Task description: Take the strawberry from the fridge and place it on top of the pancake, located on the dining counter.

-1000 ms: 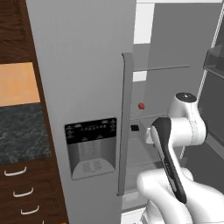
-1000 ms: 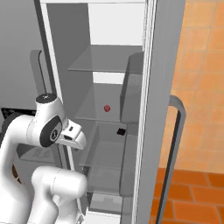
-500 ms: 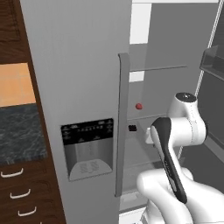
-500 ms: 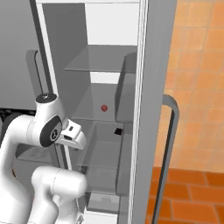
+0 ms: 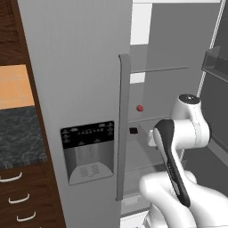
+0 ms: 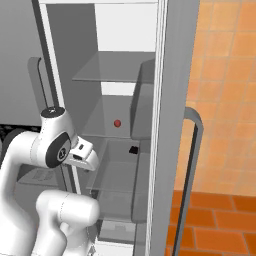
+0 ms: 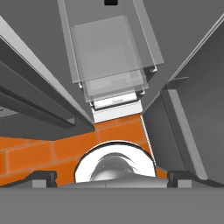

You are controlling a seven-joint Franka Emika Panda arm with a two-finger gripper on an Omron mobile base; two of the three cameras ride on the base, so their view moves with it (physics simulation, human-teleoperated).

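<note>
Red strawberry (image 5: 140, 108) sits on a glass shelf (image 6: 120, 131) inside the open fridge (image 5: 80, 89), approx mid-height, w/ a small black item (image 6: 133, 149) on the shelf below it. My pincer (image 7: 112, 176) is spread wide, empty, aimed down at the fridge's lower shelves and orange brick floor (image 7: 48, 151). Arm stands well short of the berry.

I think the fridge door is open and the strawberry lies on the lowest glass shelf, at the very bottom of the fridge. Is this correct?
Not quite. The fridge door is open, but the strawberry lies on a middle glass shelf, with another glass shelf below it. The right base view shows this.
</note>
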